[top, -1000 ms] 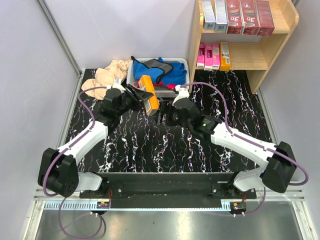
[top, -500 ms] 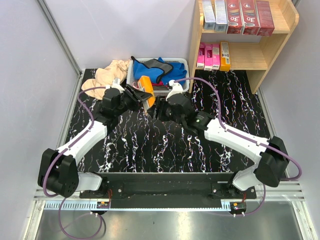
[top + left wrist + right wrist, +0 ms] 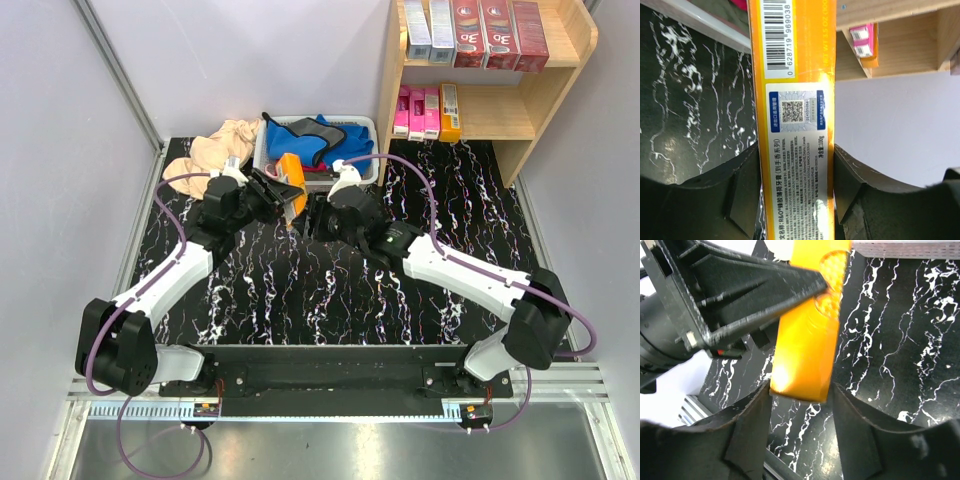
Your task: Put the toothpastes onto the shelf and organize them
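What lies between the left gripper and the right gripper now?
The long orange-yellow cardboard toothpaste box: the left gripper and right gripper each clamp it, seen in both wrist views.

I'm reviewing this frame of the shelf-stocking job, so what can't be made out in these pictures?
- Orange toothpaste box: overhead view, left tool and right tool cover part of it.
- Its ends: left wrist view, cut off at top and bottom edges.
- Basket contents: overhead view, blue cloth covers them.
- Print on shelved toothpastes: overhead view, too small.
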Robot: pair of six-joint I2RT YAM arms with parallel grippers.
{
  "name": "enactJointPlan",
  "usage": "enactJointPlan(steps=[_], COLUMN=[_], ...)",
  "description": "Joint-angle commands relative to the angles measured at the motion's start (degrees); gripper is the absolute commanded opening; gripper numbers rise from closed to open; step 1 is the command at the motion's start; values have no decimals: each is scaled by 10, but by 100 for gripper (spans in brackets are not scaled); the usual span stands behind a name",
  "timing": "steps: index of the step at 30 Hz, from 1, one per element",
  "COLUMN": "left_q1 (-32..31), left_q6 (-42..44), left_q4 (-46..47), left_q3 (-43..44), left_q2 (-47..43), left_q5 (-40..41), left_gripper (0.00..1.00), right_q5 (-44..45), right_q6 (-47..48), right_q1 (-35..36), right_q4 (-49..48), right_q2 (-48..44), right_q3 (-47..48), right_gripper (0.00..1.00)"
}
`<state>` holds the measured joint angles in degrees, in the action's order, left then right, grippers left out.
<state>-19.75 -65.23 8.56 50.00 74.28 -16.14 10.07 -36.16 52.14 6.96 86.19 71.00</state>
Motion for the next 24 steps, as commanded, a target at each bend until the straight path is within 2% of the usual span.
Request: enactJointPlan(steps=[1, 4, 8, 12, 15, 16, 17, 24], left_q1=[-3, -3, -2, -2, -1, -1, -1, 0], left_q6=[5, 8, 10, 10, 13, 17, 21, 77], left_q4=[39, 35, 33, 36, 32, 28, 21, -70], left_q3=[22, 22, 22, 19, 14, 15, 17, 46], left_q2=[-22, -26, -27, -29, -34, -34, -38, -56], left_q5=[-45, -46, -48, -51, -49, -45, -42, -7], left_gripper=[56, 57, 58, 61, 75, 91, 98, 99], right_q5=[18, 15, 14, 18, 22, 23, 26, 22], right_q6=[14, 20, 18, 19, 20, 20, 20, 11], right_q1=[5, 4, 5, 3, 4, 4, 3, -8], right_q4=[-30, -31, -33, -34, -34, -33, -33, -27], right_q2=[13, 20, 21, 13, 4, 0, -6, -30], right_q3=[35, 41, 38, 28, 21, 18, 15, -7], right_gripper=[62, 63, 51, 45, 43, 42, 42, 41])
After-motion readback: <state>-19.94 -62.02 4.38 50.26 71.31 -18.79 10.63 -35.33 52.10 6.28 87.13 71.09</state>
